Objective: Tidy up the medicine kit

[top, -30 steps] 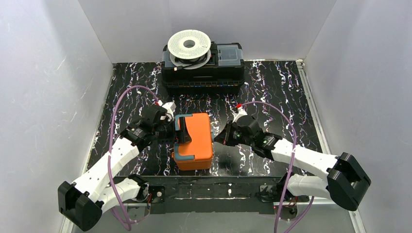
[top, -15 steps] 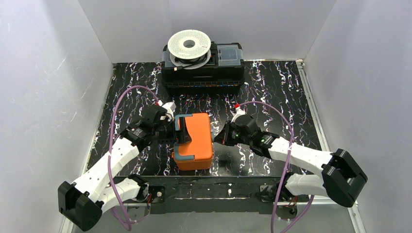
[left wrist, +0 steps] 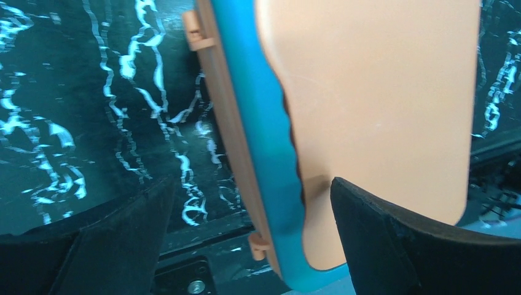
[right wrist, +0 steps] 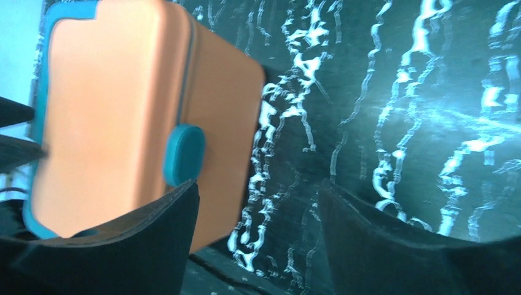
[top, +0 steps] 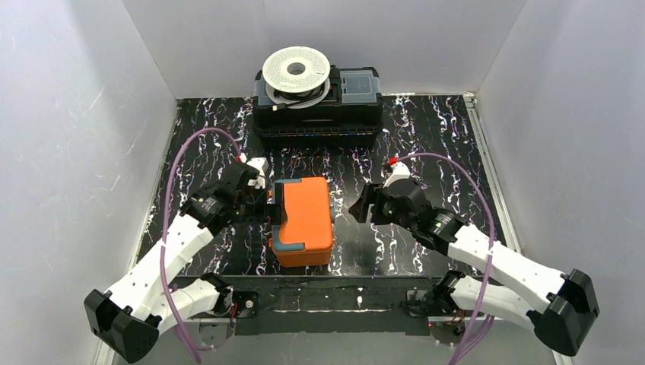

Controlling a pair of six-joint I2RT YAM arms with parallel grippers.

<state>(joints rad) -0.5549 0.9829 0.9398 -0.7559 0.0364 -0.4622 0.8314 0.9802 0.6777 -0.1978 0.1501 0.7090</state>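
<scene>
The medicine kit [top: 306, 220] sits closed on the black, white-veined table [top: 433, 152], in the middle and towards the near edge, with its long side running front to back. Its teal latch [top: 285, 204] is on its right side.

The left arm [top: 176, 245] reaches in from the near left corner, elbow low and forearm angled up and inward. The left gripper [top: 268, 205] is level with the hinge side of the kit. In the left wrist view its fingers [left wrist: 117, 246] are spread wide. The kit's teal rim and part of the orange lid lie between them, with a clear gap on the outer side.

The right arm [top: 494, 260] stretches from the near right corner across the table, its wrist pointing left at the kit. The right gripper [top: 359, 207] is just beside the kit's right side and apart from it. Its fingers [right wrist: 381, 239] are also spread, with bare table and part of the kit's right side showing between them; that side's round teal knob [right wrist: 183, 153] shows just past the tip of one finger.

At the back stands a black toolbox [top: 319, 118] with a white spool [top: 297, 70] on top.
</scene>
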